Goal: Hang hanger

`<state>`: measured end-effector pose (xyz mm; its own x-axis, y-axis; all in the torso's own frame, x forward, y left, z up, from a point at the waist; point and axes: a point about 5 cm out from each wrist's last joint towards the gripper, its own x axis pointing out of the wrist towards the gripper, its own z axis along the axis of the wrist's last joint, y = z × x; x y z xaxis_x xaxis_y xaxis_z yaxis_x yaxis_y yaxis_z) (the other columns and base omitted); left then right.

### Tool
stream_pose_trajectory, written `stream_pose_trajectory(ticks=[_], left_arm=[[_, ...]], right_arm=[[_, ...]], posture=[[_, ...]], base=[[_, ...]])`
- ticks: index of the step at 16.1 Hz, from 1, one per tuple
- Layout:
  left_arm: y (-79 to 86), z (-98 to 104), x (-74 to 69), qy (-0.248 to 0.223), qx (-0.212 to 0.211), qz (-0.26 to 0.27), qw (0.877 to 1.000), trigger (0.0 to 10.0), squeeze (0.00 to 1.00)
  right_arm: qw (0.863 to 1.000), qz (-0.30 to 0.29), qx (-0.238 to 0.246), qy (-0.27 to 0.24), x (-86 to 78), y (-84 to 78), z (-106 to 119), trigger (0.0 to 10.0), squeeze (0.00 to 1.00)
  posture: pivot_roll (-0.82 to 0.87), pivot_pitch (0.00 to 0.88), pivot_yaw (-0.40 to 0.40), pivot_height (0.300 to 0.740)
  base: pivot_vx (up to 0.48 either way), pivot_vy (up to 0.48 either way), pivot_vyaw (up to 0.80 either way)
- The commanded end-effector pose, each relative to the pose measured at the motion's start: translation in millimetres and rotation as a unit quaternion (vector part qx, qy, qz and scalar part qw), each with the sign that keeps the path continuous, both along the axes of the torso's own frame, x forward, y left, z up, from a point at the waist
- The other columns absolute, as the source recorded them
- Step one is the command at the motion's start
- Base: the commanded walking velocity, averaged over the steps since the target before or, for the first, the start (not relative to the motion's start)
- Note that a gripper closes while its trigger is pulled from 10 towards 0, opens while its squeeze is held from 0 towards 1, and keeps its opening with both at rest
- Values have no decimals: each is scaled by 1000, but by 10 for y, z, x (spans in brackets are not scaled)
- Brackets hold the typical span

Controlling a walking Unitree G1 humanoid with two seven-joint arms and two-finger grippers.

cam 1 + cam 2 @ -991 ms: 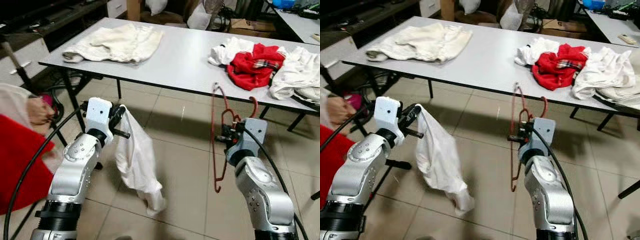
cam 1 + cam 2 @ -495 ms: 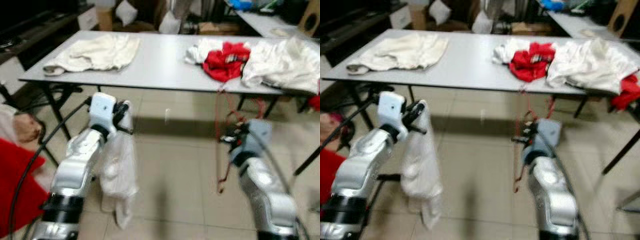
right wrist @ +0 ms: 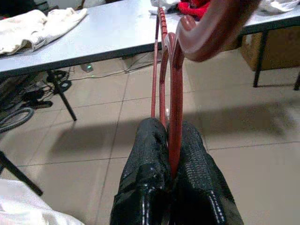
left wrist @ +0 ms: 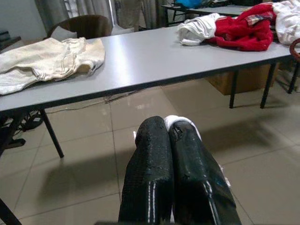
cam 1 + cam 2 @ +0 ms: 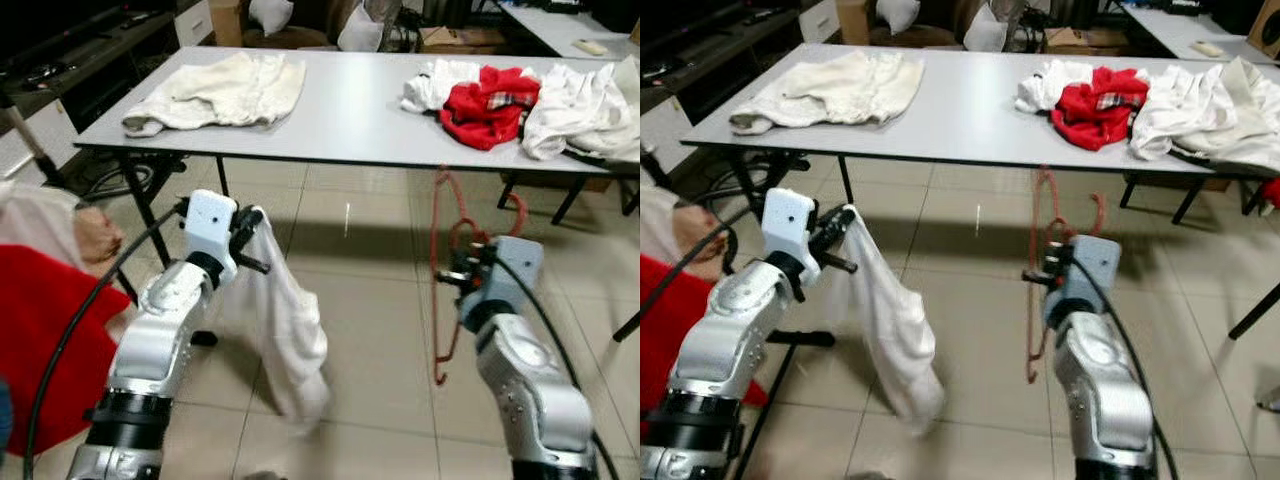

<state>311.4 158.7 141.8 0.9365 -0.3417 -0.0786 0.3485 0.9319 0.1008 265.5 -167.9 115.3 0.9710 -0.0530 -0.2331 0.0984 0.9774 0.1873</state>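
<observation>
Gripping a red hanger [image 5: 441,262] at three o'clock, right gripper [image 5: 462,279] clamped tight on its frame. Pinching a white garment [image 5: 286,330] at nine o'clock, left gripper [image 5: 247,237] fingers closed. No readable writing.

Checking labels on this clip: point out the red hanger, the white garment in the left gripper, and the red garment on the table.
red hanger [image 5: 436,262], left eye view, long bar.
white garment [image 5: 291,332], left eye view, hanging middle.
red garment [image 5: 1092,101], right eye view, centre.
</observation>
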Motion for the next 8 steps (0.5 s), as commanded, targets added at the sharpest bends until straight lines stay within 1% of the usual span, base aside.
stream_pose_trajectory(ticks=[1,4,8], left_arm=[[34,65,6,-14,3,2,1000,10000,0],[14,45,11,-11,2,-3,1000,10000,0],[-6,22,-23,-11,-7,0,1000,10000,0]], right_arm=[[1000,3,5,-6,-3,21,32,10000,0],[1000,4,5,-4,-37,22,27,10000,0],[1000,12,0,-3,-31,11,30,10000,0]], posture=[[-99,0,53,740],[-105,0,49,740],[-105,0,34,740]], base=[[0,334,0],[0,336,-740],[0,337,0]])
